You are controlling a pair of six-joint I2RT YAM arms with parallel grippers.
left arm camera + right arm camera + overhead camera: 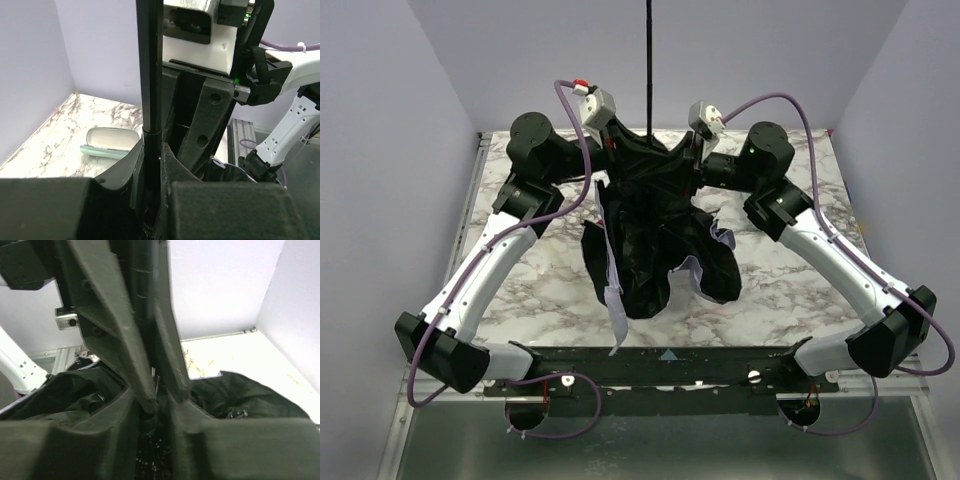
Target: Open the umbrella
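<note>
Black canopy cloth with pale lavender edging: umbrella, unopened, hangs limp over the marble table between both arms. Its thin shaft rises straight up above the grippers.

Left wrist view: left gripper narrowed onto the shaft. Mint-green case lies apart on the table.

Right wrist view: right gripper pinched close at the canopy's gathered centre, exact part obscured.

Handling, as judged: light overall; cloth soft and slippery; thin frame likely fragile. Best held by the stiff shaft, not the cloth.
</note>
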